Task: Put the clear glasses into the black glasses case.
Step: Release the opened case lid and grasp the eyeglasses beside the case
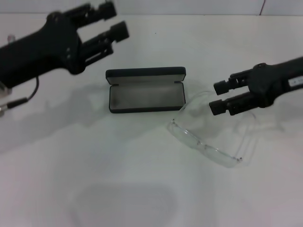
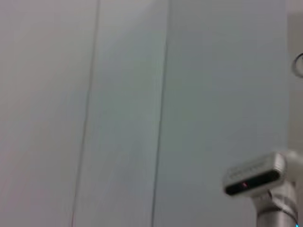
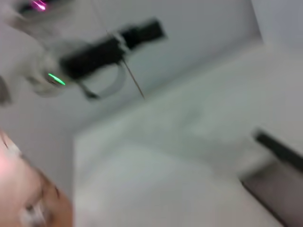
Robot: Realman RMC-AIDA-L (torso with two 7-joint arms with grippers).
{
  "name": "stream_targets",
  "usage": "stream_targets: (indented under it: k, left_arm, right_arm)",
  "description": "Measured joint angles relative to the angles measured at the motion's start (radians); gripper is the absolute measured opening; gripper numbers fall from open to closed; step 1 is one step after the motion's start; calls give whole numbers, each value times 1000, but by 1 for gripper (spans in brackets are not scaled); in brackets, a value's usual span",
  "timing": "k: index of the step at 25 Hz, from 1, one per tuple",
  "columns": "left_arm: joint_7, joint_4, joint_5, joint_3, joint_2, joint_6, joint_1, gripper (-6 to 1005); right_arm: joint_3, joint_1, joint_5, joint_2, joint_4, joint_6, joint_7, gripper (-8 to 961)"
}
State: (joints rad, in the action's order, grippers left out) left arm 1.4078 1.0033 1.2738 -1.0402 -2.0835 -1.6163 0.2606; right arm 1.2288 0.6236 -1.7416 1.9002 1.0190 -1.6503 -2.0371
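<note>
The black glasses case [image 1: 145, 90] lies open mid-table, grey lining up, lid standing at its far side. Its corner [image 3: 279, 165] also shows in the right wrist view. Just right of and nearer than the case, the clear glasses [image 1: 208, 146] rest on the table with their arms unfolded toward the far side. My right gripper [image 1: 216, 98] hovers over the glasses' far part, right of the case, fingers apart and holding nothing. My left gripper [image 1: 113, 21] is raised at the far left beyond the case, open and empty.
The white table [image 1: 142, 189] stretches on all sides of the case. A cable [image 1: 23, 99] hangs from the left arm at the left edge. The left wrist view holds only a wall and a camera unit [image 2: 255, 175]. The other arm [image 3: 109, 49] appears far off.
</note>
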Motion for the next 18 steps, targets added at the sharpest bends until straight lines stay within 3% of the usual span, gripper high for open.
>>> stream_targets:
  k: [4,10,12,18]
  left_arm:
    - [-47,-114,25,14,2,-7,-10,530]
    - [-127,-202,65,17,4,-6,-16,526]
    - [-130,-209,68,22,4,-6,-22,524]
    - [-132,-214,75,42,2,-4,-21,523]
  right_arm:
    - [7,129,-233,19,62,-46,-227,733]
    - [20,306,-542,103,93,-168,-441,722]
    - [63,353,-602,123,86,-181,-503,718]
    - [280,424,-669,126,73,-127,-665,707]
